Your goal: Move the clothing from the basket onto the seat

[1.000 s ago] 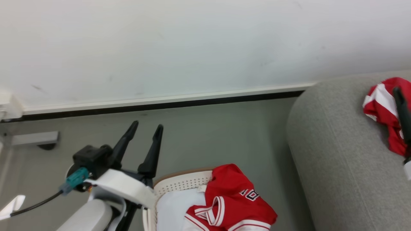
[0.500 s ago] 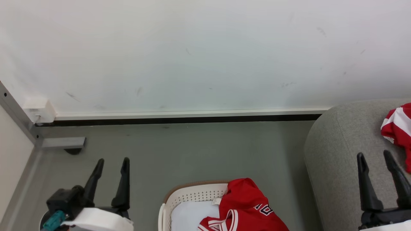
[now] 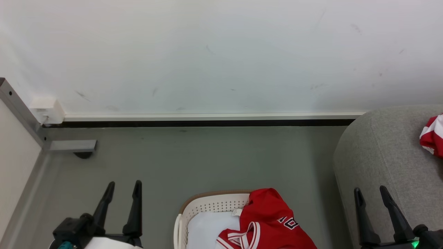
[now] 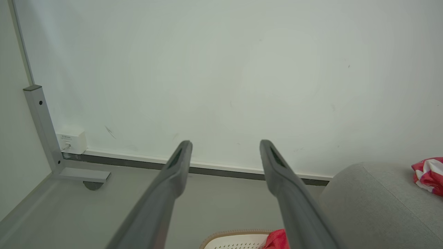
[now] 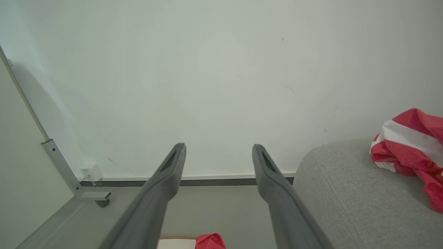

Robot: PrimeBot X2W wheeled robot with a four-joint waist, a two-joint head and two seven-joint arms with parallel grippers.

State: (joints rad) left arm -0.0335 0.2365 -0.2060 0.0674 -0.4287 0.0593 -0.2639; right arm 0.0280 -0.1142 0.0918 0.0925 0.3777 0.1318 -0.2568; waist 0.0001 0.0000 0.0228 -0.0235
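A white basket (image 3: 207, 206) with a brown rim stands on the floor at the bottom middle of the head view. A red jersey (image 3: 273, 224) with striped trim lies over its right side, on a white sheet (image 3: 211, 230). Another red-and-white jersey (image 3: 432, 136) (image 5: 412, 155) (image 4: 427, 174) rests on the grey seat (image 3: 384, 155) at the right. My left gripper (image 3: 124, 185) (image 4: 225, 145) hangs open and empty, left of the basket. In front of the seat's near corner my right gripper (image 3: 370, 192) (image 5: 218, 148) is open too, holding nothing.
A white wall with a dark baseboard (image 3: 207, 122) runs across the back. A grey metal frame post (image 3: 20, 110) with a foot (image 3: 72, 147) and a small white box (image 3: 46, 110) stand in the left corner. Grey floor (image 3: 214, 159) lies between wall and basket.
The head camera has turned, shifting the scene. My left gripper has dropped to the lower left. My right gripper, up by the jersey on the seat a second ago, has pulled back to the lower right.
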